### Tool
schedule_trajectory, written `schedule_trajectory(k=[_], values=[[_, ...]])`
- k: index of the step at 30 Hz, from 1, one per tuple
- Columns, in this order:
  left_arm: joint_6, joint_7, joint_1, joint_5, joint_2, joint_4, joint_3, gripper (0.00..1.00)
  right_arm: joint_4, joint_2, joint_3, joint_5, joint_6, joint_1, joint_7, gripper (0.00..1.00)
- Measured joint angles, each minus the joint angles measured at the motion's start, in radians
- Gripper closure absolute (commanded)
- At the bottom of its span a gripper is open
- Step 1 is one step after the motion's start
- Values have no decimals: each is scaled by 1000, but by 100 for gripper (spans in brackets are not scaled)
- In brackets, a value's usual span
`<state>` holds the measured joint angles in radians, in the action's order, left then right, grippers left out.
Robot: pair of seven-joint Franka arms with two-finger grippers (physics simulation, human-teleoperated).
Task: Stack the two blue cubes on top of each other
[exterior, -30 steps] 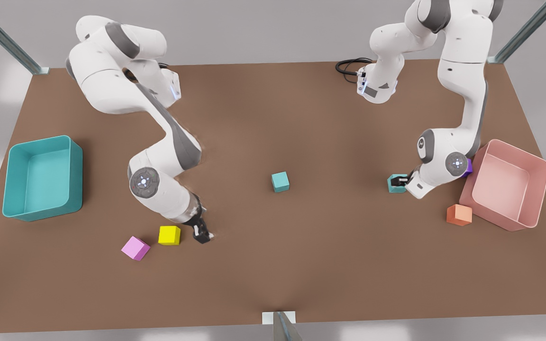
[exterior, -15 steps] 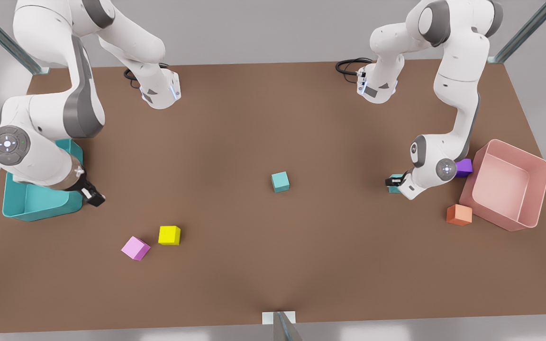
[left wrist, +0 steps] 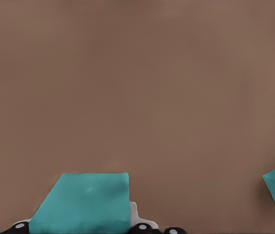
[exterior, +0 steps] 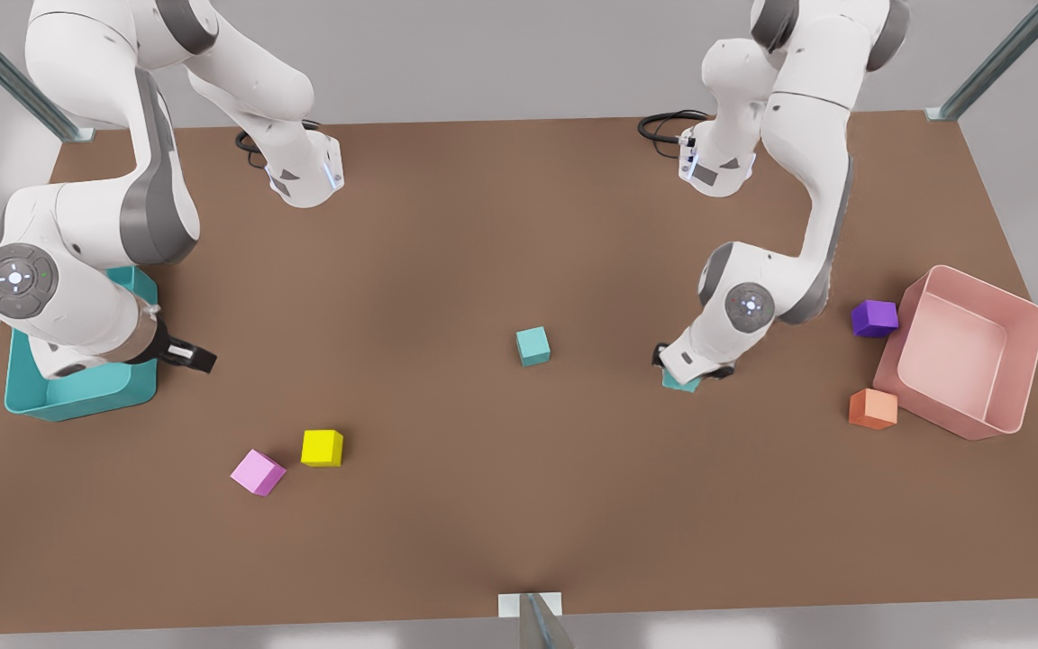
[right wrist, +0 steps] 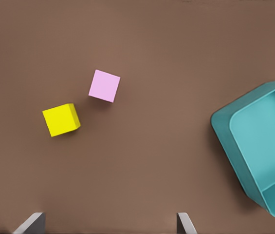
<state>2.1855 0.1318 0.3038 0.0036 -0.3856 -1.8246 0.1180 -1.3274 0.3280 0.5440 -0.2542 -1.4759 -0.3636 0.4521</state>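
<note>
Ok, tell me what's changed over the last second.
The left claw, shut on a blue cube, carried it from beside the purple cube toward the other blue cube. The right claw, open, swung from the yellow cube to the teal bin. Other cubes stayed.

Left gripper (exterior: 683,371) mostly hidden under its wrist; held teal cube (exterior: 681,382) shows one corner below it. Teal bin (right wrist: 259,146) beside right gripper (right wrist: 109,223) cut by frame edge.
</note>
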Motion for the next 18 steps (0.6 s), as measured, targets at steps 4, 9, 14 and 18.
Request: schedule_trajectory(k=[4, 9, 14, 18], values=[[-126, 142, 221, -50, -83, 156, 2, 40, 0, 1, 0, -1, 0, 1, -74, 0], [-195, 303, 297, -91, -143, 185, 23, 40, -1, 3, 0, -1, 0, 2, -147, 0], [-181, 425, 331, -100, -211, 203, 31, 40, -1, 3, 0, 0, 1, 2, -202, 0], [-153, 501, 351, -101, -247, 234, 31, 39, 11, 6, -1, 1, 2, -1, -236, 0]])
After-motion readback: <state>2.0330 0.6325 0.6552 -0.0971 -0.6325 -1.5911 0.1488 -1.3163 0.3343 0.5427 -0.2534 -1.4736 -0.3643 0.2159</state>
